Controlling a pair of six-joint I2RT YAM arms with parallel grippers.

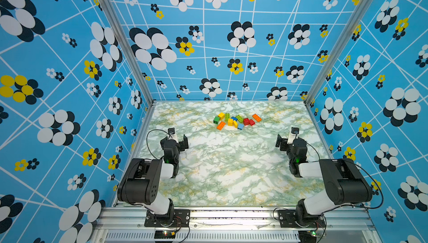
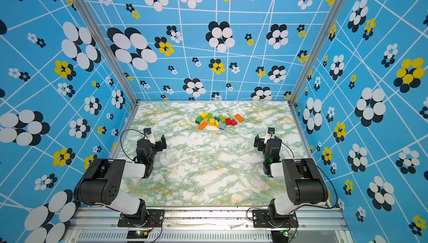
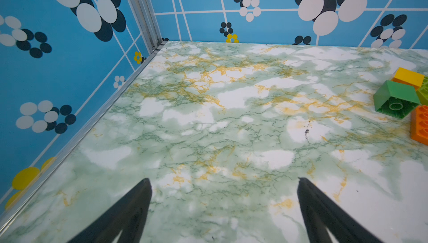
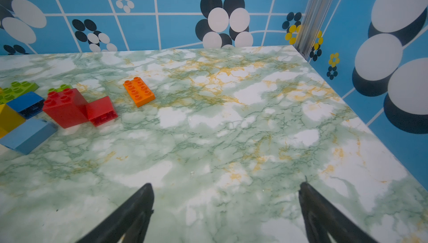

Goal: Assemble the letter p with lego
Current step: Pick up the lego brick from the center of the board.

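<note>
Loose pile of chunky studded plastic lego bricks (image 1: 236, 120) far-centre on marbled tabletop (image 1: 231, 172). Both end effectors, left (image 3: 223, 180) and right (image 4: 225, 185), spread, empty. Probably start with isolated flat orange 2x4 brick (image 4: 139, 91); approach square.

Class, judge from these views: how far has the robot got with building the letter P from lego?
Done: nothing; the lego bricks lie in a loose pile, no letter shape. In hand: nothing; left gripper and right gripper are open over bare table. Left: every pick and join.
</note>
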